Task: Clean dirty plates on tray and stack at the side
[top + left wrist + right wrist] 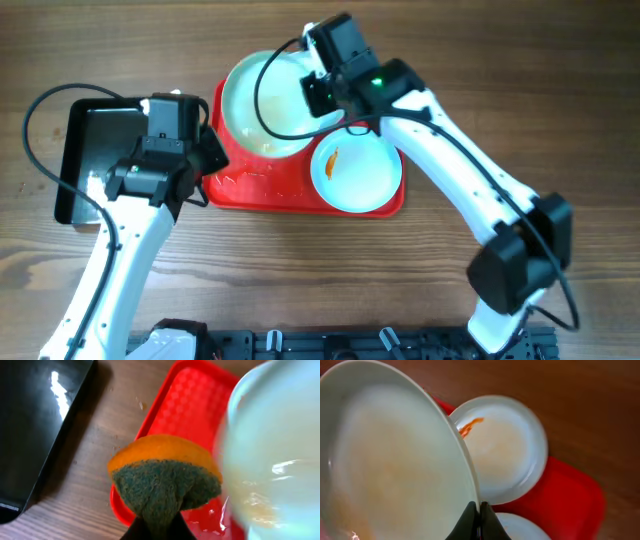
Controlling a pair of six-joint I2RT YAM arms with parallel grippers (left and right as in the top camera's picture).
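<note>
My right gripper [318, 88] [480, 507] is shut on the rim of a white-bluish plate [265, 105] [395, 460] and holds it tilted above the far left part of the red tray [260, 188] [565, 495]. The plate's inside shows faint orange-brown traces. A second plate [355, 172] [502, 450] with an orange smear lies flat on the tray's right side. The edge of a third plate [520, 527] shows low in the right wrist view. My left gripper [205, 152] [159, 527] is shut on an orange sponge with a green scouring face [165, 480], just left of the held plate [275, 450], over the tray's left rim [192, 400].
A glossy black tray [95, 150] [35, 425] lies on the wooden table to the left of the red tray. Water drops glisten on the red tray's floor. Cables trail from both arms.
</note>
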